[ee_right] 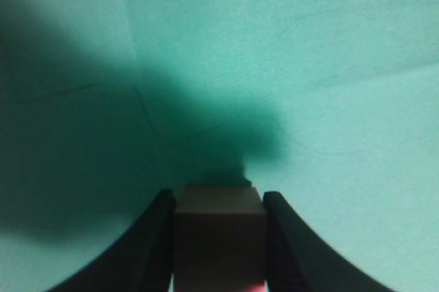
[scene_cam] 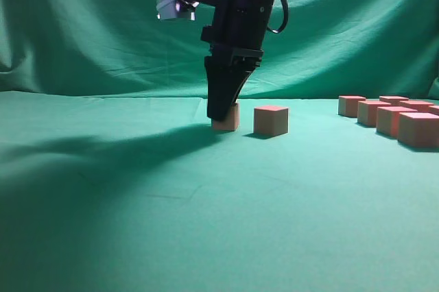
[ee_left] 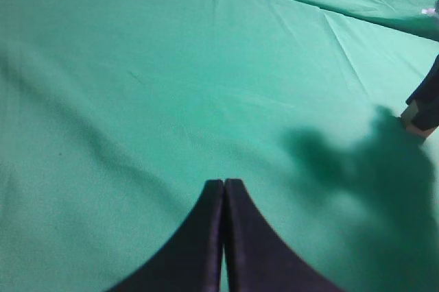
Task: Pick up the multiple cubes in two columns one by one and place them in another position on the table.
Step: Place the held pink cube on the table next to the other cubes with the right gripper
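Bare teal tabletop (scene_cam: 206, 237) fills the foreground; behind it the right gripper (scene_cam: 221, 119) clamps one cube (scene_cam: 228, 119) down beside an already placed cube (scene_cam: 271, 120), the left gripper (ee_left: 224, 192) idles closed, and at least five cubes (scene_cam: 394, 115) await at right

Black claw (scene_cam: 221, 115) around a cube (scene_cam: 227, 118) on the table (scene_cam: 206, 210), another cube (scene_cam: 271, 120) just beside.
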Controlling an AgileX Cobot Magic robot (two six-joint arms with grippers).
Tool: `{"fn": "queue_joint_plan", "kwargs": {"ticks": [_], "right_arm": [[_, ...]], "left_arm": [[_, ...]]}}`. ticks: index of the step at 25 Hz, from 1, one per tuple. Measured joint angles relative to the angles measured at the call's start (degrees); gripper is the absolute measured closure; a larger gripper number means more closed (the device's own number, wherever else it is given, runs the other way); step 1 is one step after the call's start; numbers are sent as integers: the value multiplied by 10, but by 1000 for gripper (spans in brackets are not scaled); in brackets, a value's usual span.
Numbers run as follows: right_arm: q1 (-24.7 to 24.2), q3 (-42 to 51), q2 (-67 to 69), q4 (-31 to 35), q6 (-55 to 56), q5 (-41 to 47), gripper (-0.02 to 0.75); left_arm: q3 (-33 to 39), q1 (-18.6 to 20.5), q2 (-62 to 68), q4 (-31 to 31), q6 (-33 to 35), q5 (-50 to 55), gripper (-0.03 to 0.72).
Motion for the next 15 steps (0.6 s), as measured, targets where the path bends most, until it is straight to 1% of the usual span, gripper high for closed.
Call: {"fn": "queue_joint_plan", "kwargs": {"ticks": [15], "right_arm": [[0,0,1,-2,0,-2,463]], "left_arm": [[0,0,0,0,0,0,688]]}}
